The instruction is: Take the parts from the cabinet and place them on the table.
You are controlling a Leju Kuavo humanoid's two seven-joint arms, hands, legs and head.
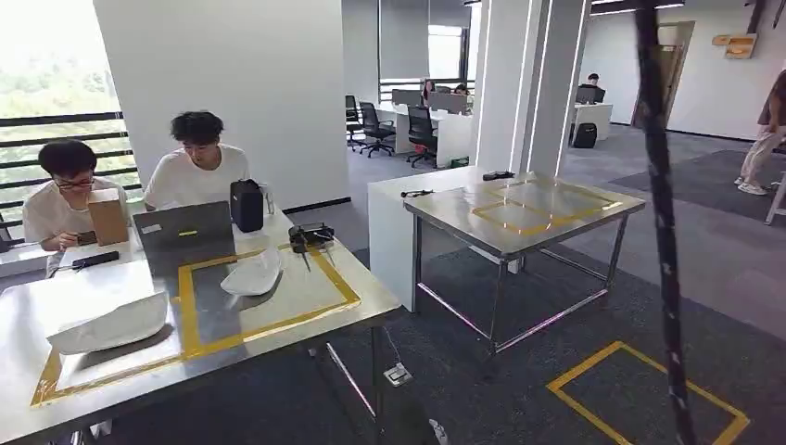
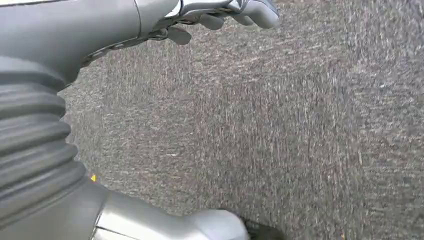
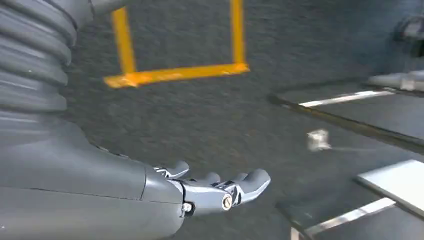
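Two white curved parts lie on the near steel table (image 1: 371,298): a long one (image 1: 116,323) at its left and a smaller one (image 1: 252,274) inside the yellow tape frame. My left hand (image 2: 210,15) hangs over grey carpet, fingers apart, holding nothing. My right hand (image 3: 215,192) also hangs low over the carpet with its fingers stretched out and nothing in them.
A second steel table (image 1: 528,211) with yellow tape stands ahead to the right, beside a white counter (image 1: 389,232). Two people sit behind the near table with a laptop (image 1: 181,232). A yellow tape square (image 1: 649,394) marks the floor. A dark cable (image 1: 663,232) hangs close at right.
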